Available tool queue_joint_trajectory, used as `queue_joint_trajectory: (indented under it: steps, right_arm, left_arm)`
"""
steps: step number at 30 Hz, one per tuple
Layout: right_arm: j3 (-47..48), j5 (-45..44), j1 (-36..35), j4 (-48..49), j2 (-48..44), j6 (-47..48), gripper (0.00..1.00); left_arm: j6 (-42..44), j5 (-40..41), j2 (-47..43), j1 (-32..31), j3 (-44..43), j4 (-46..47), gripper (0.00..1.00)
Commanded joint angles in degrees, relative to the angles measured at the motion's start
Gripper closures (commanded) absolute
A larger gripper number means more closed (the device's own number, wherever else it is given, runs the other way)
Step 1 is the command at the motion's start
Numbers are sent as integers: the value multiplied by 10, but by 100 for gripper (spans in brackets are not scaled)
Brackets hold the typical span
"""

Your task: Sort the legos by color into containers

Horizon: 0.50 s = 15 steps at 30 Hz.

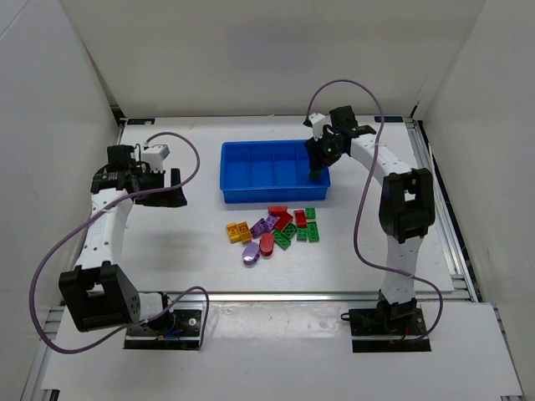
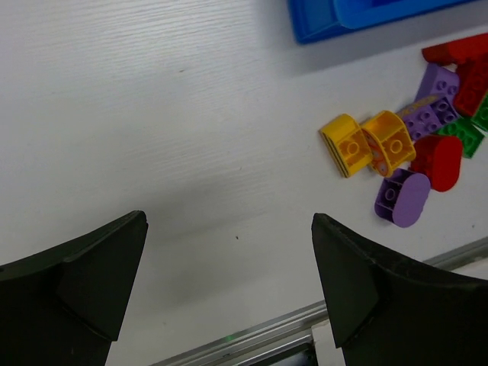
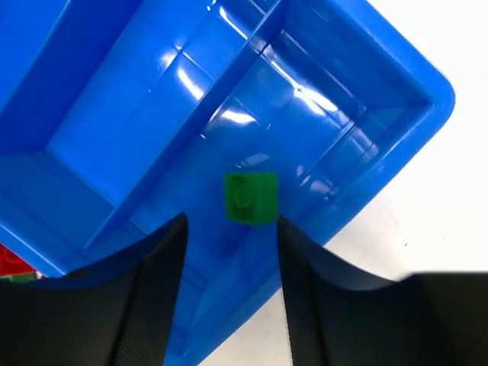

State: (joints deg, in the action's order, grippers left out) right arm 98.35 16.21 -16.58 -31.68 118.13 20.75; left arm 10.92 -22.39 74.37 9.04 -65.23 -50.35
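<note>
The right pincer hangs with its jaws apart over the blue tray. Just below the fingertips is a green lego, in the compartment at the tray's right end; neither finger clearly touches it. The other legos lie in a loose heap on the white surface just in front of the tray. The left pincer, jaws wide apart and gripping nothing, hovers over bare surface beside two yellow legos.

My left gripper, jaws spread wide, hangs over the white table; yellow, purple, red and green legos cluster near the blue tray.
</note>
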Motion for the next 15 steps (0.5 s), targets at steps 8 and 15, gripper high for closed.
queue_joint_trajectory:
  steps: [8, 15]
  right_arm:
    - [-3, 18, -5, 5, -74, -25, 35]
    - [-74, 24, 1, -11, -202, -13, 34]
  left_arm:
    - [153, -150, -1, -117, -36, -85, 1]
    - [242, -88, 13, -239, -14, -107, 6]
